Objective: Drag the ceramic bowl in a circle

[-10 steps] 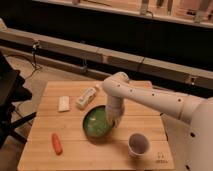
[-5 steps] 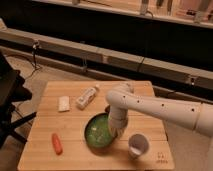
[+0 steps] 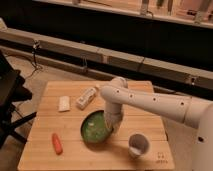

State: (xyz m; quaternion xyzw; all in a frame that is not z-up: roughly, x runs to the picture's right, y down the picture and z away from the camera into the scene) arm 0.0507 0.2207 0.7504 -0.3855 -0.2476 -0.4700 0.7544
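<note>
— Gripper (image 3: 113, 128) first: where do we place it?

— We find it at the end of the white arm (image 3: 150, 102), pointing down at the right-hand edge of the ceramic bowl (image 3: 92, 132), at the rim or just inside it. We cannot tell whether it is clamped on that rim or only pressing there, because the wrist covers the spot.

— Why the rim and not the middle?

— We judge that contact at the edge lets the arm steer the bowl across the wood without lifting it, which is what dragging asks for.

— And the bowl itself?

— It rests on the wooden table (image 3: 45, 160), in the front half and near the middle.

— What do we see around it?

— To the bowl's right and a little further forward stands the white cup (image 3: 138, 145), near but apart. To its left lies an orange carrot-like piece (image 3: 57, 143), also apart. Behind it are a white block (image 3: 64, 103) and a pale bottle (image 3: 86, 97), and the bottle lies close to the bowl's far edge.

— So the circle has to be tight?

— We think so. A wide sweep risks knocking the cup or pushing the bottle. We cannot say how much of the circle is done.
</note>
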